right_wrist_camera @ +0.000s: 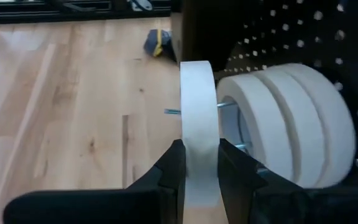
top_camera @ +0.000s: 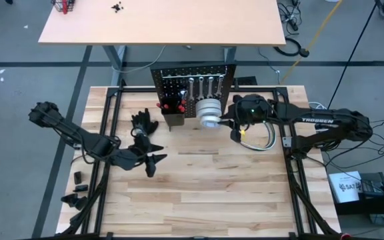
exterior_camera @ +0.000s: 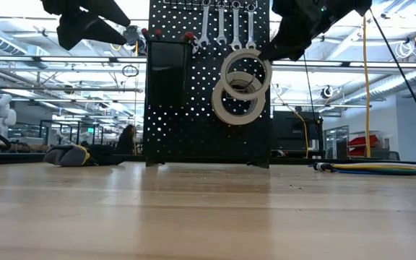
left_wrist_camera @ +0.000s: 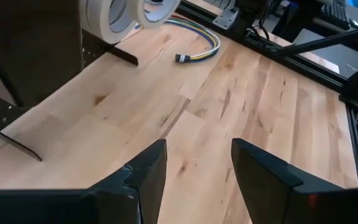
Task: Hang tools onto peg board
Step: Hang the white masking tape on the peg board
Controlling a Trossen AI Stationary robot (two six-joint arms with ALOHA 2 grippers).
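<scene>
The black peg board (top_camera: 193, 85) (exterior_camera: 193, 108) stands upright at the table's far edge. Silver wrenches (top_camera: 202, 85) (exterior_camera: 226, 22) hang along its top, and red-handled screwdrivers (top_camera: 169, 105) stand in its black bin (exterior_camera: 166, 72). White tape rolls (right_wrist_camera: 291, 124) (top_camera: 209, 107) hang on a peg. My right gripper (top_camera: 228, 123) (right_wrist_camera: 199, 149) is shut on one more tape roll (right_wrist_camera: 197, 106) (exterior_camera: 245, 72) just in front of them. My left gripper (top_camera: 153, 162) (left_wrist_camera: 197, 155) hovers open over bare wood, left of centre. My right gripper pinches the tape roll's band (right_wrist_camera: 199, 180) between its two fingers, one on each flat face. The fingers come slanting down from the table's right. The roll stands upright, clear of the table, and a thin metal peg (right_wrist_camera: 170, 112) shows on both sides of it.
Black gloves (top_camera: 144, 123) (exterior_camera: 71, 154) lie left of the board. A coiled cable (top_camera: 262, 140) (left_wrist_camera: 197, 50) lies on the table under my right arm. The black metal frame (top_camera: 292, 167) borders the wood. Another tan table (top_camera: 159, 23) stands behind the board.
</scene>
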